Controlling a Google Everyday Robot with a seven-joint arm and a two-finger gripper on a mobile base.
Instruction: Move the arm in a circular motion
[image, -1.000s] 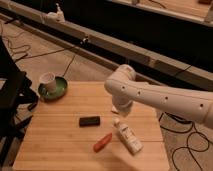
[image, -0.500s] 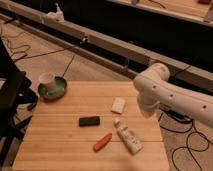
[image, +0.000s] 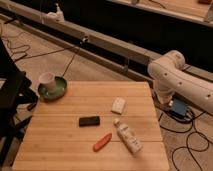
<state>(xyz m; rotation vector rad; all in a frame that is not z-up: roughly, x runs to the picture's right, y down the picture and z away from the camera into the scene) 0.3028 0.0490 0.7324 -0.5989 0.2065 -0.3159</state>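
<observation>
The gripper is out of view: no part of it shows, so whether it is spread or closed cannot be told. What shows is the arm (image: 172, 75), glossy white, at the right of the view. A bulbous joint sits off the table's far right corner. One thick segment runs from it down to the right and out of the picture, and another drops toward the floor beside the table edge. The arm is clear of the tabletop and touches nothing on it.

Below the arm, on the floor, sits a blue box (image: 178, 109) with dark cables (image: 192, 137) looping around it.

The wooden table (image: 60, 147) fills the lower middle. Nearest the arm lies a small white block (image: 118, 105), right of centre. Just below it a white bottle (image: 127, 136) lies on its side, with its cap toward the table's middle. An orange-red marker (image: 102, 142) lies tilted just left of the bottle. A flat black object (image: 89, 121) rests near the centre, apart from the rest.

At the far left corner stands a green dish (image: 59, 91) with a white cup (image: 47, 79) on it. A black frame (image: 12, 102) stands left of the table. A long rail (image: 107, 42) crosses the background.
</observation>
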